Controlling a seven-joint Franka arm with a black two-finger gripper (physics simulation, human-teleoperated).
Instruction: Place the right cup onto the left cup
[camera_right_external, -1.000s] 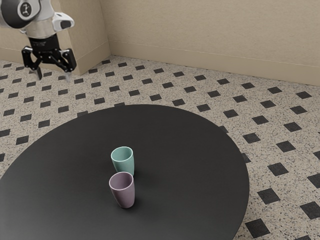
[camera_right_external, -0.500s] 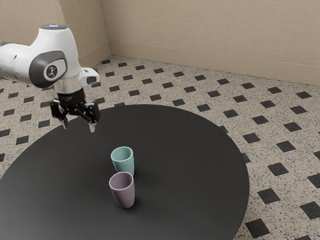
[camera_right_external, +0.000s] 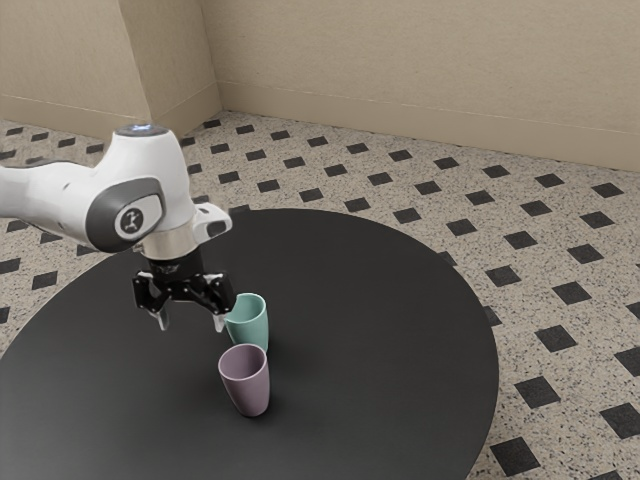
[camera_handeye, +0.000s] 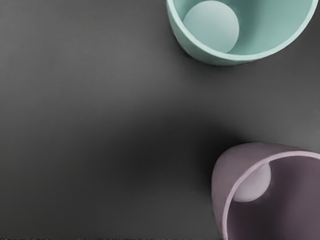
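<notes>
Pincer (camera_right_external: 190, 324): spread, empty; off-centre lowering could knock a rim.
Smooth, tapered mauve cup (camera_right_external: 246, 382): upright, within the round table's (camera_right_external: 470, 340) edge, likely the mover; a weak grip could tilt it.
Smooth, tapered teal cup (camera_right_external: 249, 325): upright, nearer the far edge; crooked stacking could topple it.

Gap between green cup (camera_handeye: 202, 52) and purple cup (camera_handeye: 229, 170)

The wrist view's edges cut the tapered mint-green cup (camera_handeye: 245, 35) and tapered mauve cup (camera_handeye: 272, 195); the exterior view's edges, the round black table (camera_right_external: 360, 330).
</notes>
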